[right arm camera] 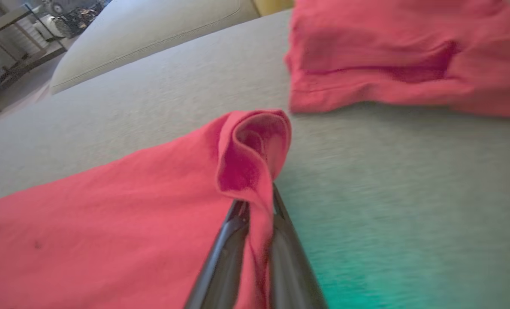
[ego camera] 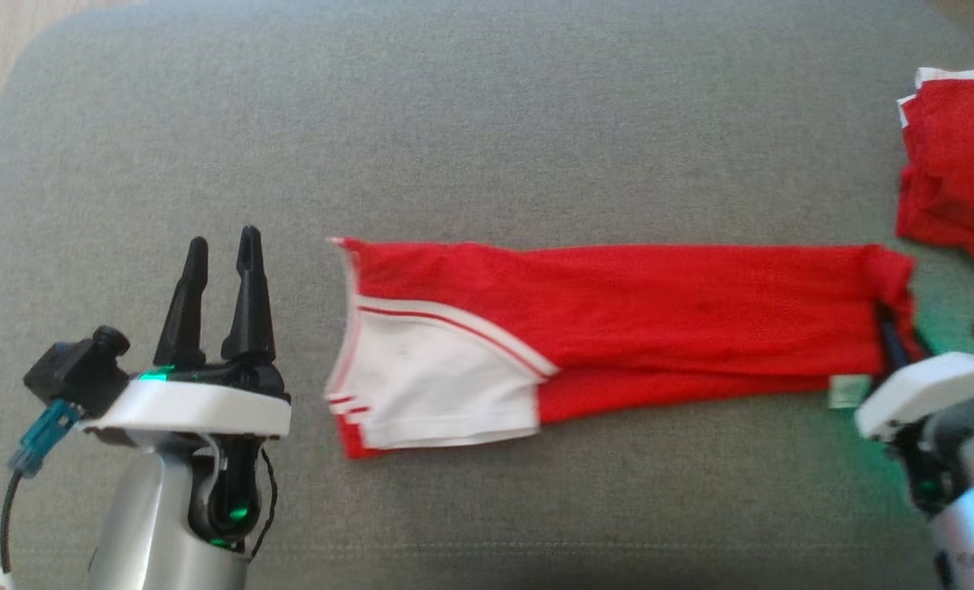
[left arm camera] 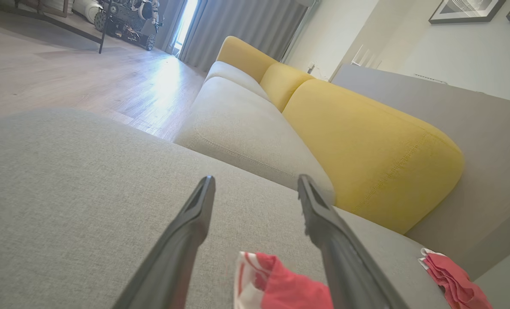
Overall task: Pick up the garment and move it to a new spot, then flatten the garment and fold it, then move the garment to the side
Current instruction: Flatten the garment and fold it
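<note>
Pinching the red garment (ego camera: 659,303), right gripper (right arm camera: 259,201) clamped its right end.
Left gripper (ego camera: 223,246) hovered left of it, fingers apart, empty.

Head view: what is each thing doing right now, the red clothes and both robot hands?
red garment: folded into a long strip, lying flat on the grey cushion, right end pinched and lifted a little.
left gripper: open, empty, beside the red garment's left end, apart from it.
right gripper: shut on the red garment's right end.
other red cloth: folded pile at the far right, nothing touching it.
</note>
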Robot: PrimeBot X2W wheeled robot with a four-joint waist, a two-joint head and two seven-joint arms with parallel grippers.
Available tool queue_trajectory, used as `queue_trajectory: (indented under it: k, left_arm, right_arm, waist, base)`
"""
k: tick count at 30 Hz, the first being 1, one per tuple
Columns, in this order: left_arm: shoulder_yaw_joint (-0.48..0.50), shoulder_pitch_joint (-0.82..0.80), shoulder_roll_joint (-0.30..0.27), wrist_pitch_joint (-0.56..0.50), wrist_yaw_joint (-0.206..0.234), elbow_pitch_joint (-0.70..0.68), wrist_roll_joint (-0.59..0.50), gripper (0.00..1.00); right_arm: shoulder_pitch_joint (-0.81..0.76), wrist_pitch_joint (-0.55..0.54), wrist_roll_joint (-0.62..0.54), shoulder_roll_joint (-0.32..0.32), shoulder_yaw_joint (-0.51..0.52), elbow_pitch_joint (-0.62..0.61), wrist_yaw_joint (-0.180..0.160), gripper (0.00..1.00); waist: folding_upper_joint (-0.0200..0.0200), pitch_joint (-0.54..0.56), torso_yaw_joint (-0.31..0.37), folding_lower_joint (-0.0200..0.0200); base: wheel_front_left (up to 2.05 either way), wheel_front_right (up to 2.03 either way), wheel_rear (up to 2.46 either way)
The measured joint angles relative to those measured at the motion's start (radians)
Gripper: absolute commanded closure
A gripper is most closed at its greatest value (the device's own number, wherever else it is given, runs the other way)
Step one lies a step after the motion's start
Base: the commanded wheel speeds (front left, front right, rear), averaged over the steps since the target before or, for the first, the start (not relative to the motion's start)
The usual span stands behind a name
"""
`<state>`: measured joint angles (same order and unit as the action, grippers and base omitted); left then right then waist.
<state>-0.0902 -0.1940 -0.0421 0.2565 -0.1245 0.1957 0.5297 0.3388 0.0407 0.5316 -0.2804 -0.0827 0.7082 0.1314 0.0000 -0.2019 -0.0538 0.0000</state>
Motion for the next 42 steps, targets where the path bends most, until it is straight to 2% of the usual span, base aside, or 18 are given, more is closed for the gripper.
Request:
queue_trajectory:
  k: [7, 13, 16, 21, 24, 30, 35, 38, 42]
  left_arm:
    - [0.003, 0.01, 0.0, 0.0, 0.0, 0.0, 0.012, 0.0]
    - [0.005, 0.01, 0.001, 0.0, 0.0, 0.001, 0.03, 0.0]
    - [0.005, 0.011, 0.001, 0.0, 0.0, 0.002, 0.036, 0.0]
    - [0.001, 0.022, 0.001, 0.0, 0.0, 0.006, 0.045, 0.0]
    - [-0.008, 0.028, 0.001, 0.0, 0.0, 0.014, 0.047, 0.0]
    - [-0.024, 0.028, 0.001, 0.0, 0.0, 0.021, 0.055, 0.0]
    - [-0.028, 0.028, 0.001, 0.0, 0.0, 0.034, 0.069, 0.0]
    - [-0.038, 0.028, 0.001, 0.0, 0.0, 0.036, 0.072, 0.0]
    - [-0.046, 0.028, 0.001, 0.0, 0.0, 0.038, 0.081, 0.0]
  right_arm:
    - [0.008, 0.04, -0.119, -0.045, 0.195, 0.034, 0.0, 1.0]
    - [0.009, 0.0, -0.147, -0.004, 0.199, -0.065, 0.0, 1.0]
    - [0.007, -0.049, -0.124, 0.02, 0.167, -0.156, 0.0, 1.0]
    - [-0.018, -0.179, 0.027, 0.08, 0.059, -0.367, 0.0, 1.0]
    - [-0.048, -0.234, 0.066, 0.092, 0.032, -0.48, 0.0, 1.0]
    - [-0.091, -0.308, 0.088, 0.171, -0.044, -0.638, 0.0, 1.0]
    - [-0.126, -0.332, 0.111, 0.209, -0.149, -0.687, 0.0, 1.0]
    - [-0.138, -0.32, 0.115, 0.212, -0.187, -0.664, 0.0, 1.0]
    - [-0.143, -0.262, 0.217, 0.213, -0.243, -0.602, 0.0, 1.0]
  waist:
    - [0.0, 0.022, 0.015, 0.0]
    - [0.0, 0.034, 0.021, 0.0]
    - [0.0, 0.038, 0.025, 0.0]
    - [0.0, 0.042, 0.027, 0.0]
    - [0.0, 0.044, 0.019, 0.0]
    - [0.0, 0.043, -0.007, 0.0]
    - [0.0, 0.047, -0.039, 0.0]
    - [0.0, 0.052, -0.068, 0.0]
    - [0.0, 0.057, -0.111, 0.0]
  base:
    - [0.0, 0.0, 0.0]
    - [0.0, 0.0, 0.0]
    - [0.0, 0.0, 0.0]
    - [0.0, 0.0, 0.0]
    - [0.0, 0.0, 0.0]
    - [0.0, 0.0, 0.0]
    - [0.0, 0.0, 0.0]
    - [0.0, 0.0, 0.0]
    - [0.0, 0.0, 0.0]
